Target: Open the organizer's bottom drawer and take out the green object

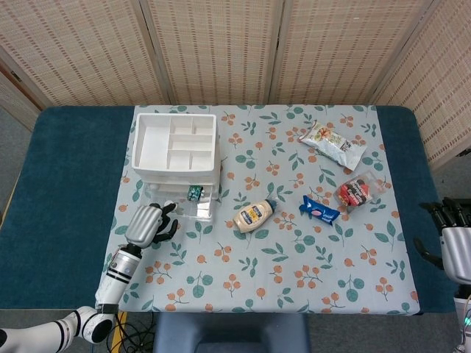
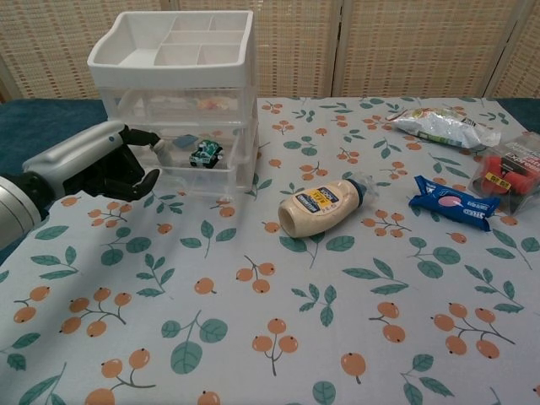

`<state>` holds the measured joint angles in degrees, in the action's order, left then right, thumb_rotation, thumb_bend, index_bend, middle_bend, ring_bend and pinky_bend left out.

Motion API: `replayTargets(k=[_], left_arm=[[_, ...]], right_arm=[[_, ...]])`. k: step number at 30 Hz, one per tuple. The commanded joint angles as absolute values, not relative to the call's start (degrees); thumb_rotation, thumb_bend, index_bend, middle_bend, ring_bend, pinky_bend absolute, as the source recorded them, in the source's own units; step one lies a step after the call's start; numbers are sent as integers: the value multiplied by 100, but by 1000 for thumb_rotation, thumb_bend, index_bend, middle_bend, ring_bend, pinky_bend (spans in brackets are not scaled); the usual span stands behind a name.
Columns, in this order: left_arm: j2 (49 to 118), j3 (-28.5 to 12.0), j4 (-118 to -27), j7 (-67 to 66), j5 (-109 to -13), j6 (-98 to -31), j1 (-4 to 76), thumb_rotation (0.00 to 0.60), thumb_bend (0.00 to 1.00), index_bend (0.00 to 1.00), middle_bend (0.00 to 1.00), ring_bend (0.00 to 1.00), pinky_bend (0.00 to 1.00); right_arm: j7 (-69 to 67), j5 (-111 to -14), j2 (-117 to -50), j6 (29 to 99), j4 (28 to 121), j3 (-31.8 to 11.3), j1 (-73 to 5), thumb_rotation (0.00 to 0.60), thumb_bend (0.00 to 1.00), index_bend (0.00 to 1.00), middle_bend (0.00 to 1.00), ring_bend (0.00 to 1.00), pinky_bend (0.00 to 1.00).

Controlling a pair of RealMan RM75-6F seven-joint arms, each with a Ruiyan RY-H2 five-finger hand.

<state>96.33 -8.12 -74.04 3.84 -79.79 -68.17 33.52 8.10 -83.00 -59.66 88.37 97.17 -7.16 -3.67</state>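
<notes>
The bottom drawer of the white organizer stands pulled out toward the left robot hand, its clear front edge just beyond the fingertips. The fingers of the left robot hand are curled in at the drawer's front left corner; whether they grip the drawer or only touch it cannot be told. The green object, small, with dark and white parts, lies inside the open drawer, just beyond and to the right of the left robot hand. Its long axis runs roughly left to right in the chest view, slightly tilted; which end is its front is too small to make out.

The organizer's upper drawer shows pale contents blurred behind clear plastic, and its open top tray is divided into compartments. Further right of the left robot hand, well apart from the drawer, a mayonnaise bottle lies on its side on the floral cloth over the surface. Beyond it lie a blue packet, a red packaged item cut off at the chest view's edge, and a silver snack bag.

The right robot hand sits at the far right edge of the head view, partly cut off, fingers apart and holding nothing.
</notes>
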Motion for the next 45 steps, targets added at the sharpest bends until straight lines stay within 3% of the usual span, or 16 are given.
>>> replayTargets(k=[1,34,45], left_arm=[[9619,-783,-7428,368,-8002,-6838,3321,600,535,447,959,1000,1000],[9545,-692,-7808,198,-8194,-7053,3088,600,536,485,956,1000,1000],[9490,-644,-7912,153,-8207,-7043,3023,600,535,346,953,1000,1000]], right_arm=[[808,-8304,-5965,8843,9711,-714,-363,600,287,201,261,163,254],[720,-8301,-5990,8827,9637,-694,-345,600,288,201,267,163,253],[705,-8302,-5989,8833,9625,-699,-341,600,288,201,267,162,254]])
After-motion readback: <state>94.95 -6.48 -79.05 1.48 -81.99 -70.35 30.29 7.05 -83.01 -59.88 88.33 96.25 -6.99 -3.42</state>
